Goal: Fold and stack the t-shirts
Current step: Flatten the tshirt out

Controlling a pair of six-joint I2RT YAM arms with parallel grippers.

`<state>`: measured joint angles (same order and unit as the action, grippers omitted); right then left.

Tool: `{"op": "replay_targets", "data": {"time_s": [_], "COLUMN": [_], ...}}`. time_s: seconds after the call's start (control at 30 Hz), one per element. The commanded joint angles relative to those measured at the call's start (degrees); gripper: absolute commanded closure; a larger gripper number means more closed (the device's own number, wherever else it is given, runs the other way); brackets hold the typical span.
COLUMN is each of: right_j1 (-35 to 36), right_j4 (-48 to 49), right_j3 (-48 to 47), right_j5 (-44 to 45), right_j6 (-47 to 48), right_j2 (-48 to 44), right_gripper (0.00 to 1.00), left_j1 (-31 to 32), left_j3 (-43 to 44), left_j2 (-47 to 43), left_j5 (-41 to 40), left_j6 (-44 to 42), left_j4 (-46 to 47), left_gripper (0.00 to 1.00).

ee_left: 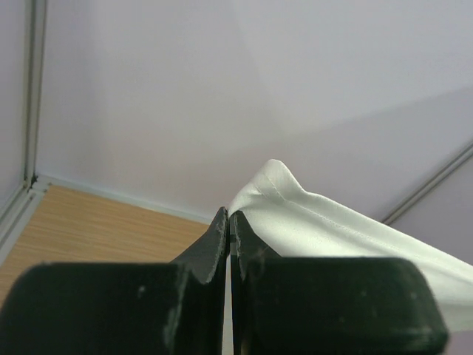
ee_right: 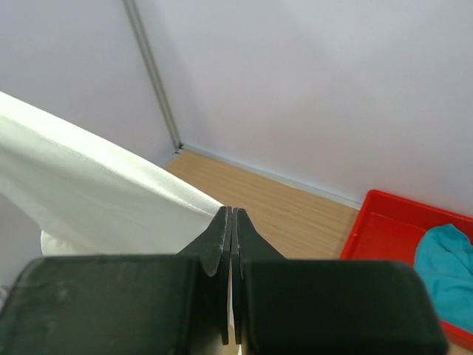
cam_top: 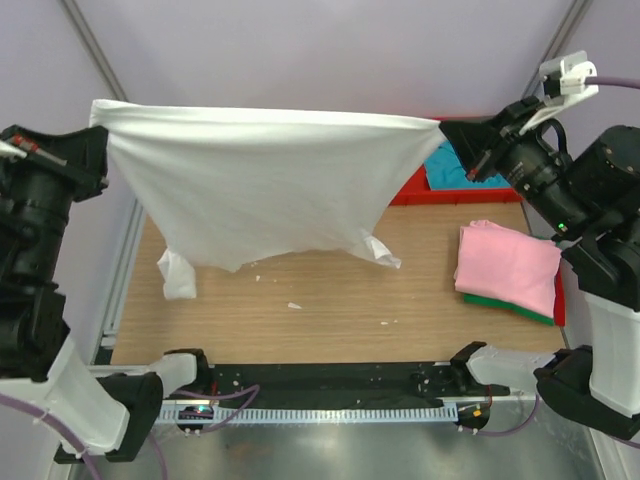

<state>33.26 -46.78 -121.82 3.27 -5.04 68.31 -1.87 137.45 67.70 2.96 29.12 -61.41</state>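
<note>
A white t-shirt (cam_top: 260, 185) hangs spread in the air above the table, stretched between both arms. My left gripper (cam_top: 97, 122) is shut on its left top corner; in the left wrist view the white cloth (ee_left: 310, 222) comes out of the closed jaws of the left gripper (ee_left: 229, 216). My right gripper (cam_top: 446, 128) is shut on the right top corner, and white cloth (ee_right: 89, 192) runs left from the right gripper (ee_right: 230, 213). A folded pink t-shirt (cam_top: 508, 266) lies on a folded green t-shirt (cam_top: 520, 308) at the table's right. A teal t-shirt (cam_top: 448, 166) lies in the red tray.
The red tray (cam_top: 420, 190) stands at the back right, also seen in the right wrist view as the red tray (ee_right: 384, 229). Small white scraps (cam_top: 294, 305) lie on the wooden table (cam_top: 330, 320). Pale walls close the back and sides.
</note>
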Motion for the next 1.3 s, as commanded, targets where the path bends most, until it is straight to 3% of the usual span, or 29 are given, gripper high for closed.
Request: {"op": "replay_targets", "data": {"time_s": [0.0,0.13,0.27,0.43,0.57,0.67,0.8,0.9,1.0,1.03,1.07,1.1,1.13,1.17,1.2,1.27], "right_j1": [-0.12,-0.12,-0.12,-0.21,-5.02,-8.98,-11.97,-14.35,-17.33,-17.7,-17.87,-18.14,-18.23,-18.23,-18.23,-18.23], "right_j4": [-4.87,-7.62,-8.14,-7.19,-0.18,1.95,2.15,-1.79,-5.51,-5.77,-5.95,-5.95,-5.86,-5.95,-6.21,-6.3], "right_j3": [-0.09,2.45,14.04,33.28,49.02,56.66,59.68,58.81,57.05,56.26,55.56,54.77,52.58,50.91,48.98,42.3], "right_j5": [-7.05,-3.72,4.18,12.1,9.23,4.21,5.69,9.37,9.92,9.31,9.04,8.43,7.81,7.46,6.67,5.35], "right_j6": [-3.03,-6.99,-9.2,-14.11,-17.19,-18.86,-18.52,-17.29,-15.8,-14.49,-14.21,-13.95,-13.77,-13.16,-12.89,-10.97], "right_j2": [-0.46,-0.81,-1.52,-1.25,-0.11,3.39,8.05,12.71,15.88,16.15,16.41,16.41,16.5,16.67,16.85,18.08], "right_gripper": [0.99,0.99,0.99,0.99,0.99,0.99,0.99,0.99,0.99,0.99,0.84,0.67,0.5,0.2,0.1,0.0], "left_j1": [-0.33,-0.24,0.28,10.98,16.54,19.95,25.33,28.32,29.03,29.11,29.03,28.94,28.85,28.42,27.98,25.44], "left_j3": [5.36,5.37,2.67,-3.68,4.72,8.36,9.58,11.87,12.05,11.97,11.88,11.53,11.09,9.43,8.55,4.0], "left_j2": [0.76,9.16,19.91,33.35,54.31,63.58,75.44,79.51,81.1,80.31,79.35,78.3,76.89,72.79,70.66,62.52], "left_j5": [-6.47,-3.76,3.1,-4.61,-4.55,-1.4,-1.73,-0.34,2.31,2.22,2.14,1.27,-0.92,-2.16,-2.52,-6.12], "left_j6": [-1.18,-1.79,-1.88,-6.18,-6.19,-5.13,-5.39,-2.94,2.07,2.6,2.52,1.3,0.33,-0.73,-1.26,1.01], "left_j4": [-1.87,0.23,3.65,10.86,13.94,17.62,30.34,36.15,40.4,40.66,40.4,39.71,38.65,36.38,34.71,28.75], "left_gripper": [1.0,1.0,1.0,1.0,1.0,1.0,1.0,0.99,0.85,0.53,0.25,0.05,0.0,0.0,0.0,0.0]}}
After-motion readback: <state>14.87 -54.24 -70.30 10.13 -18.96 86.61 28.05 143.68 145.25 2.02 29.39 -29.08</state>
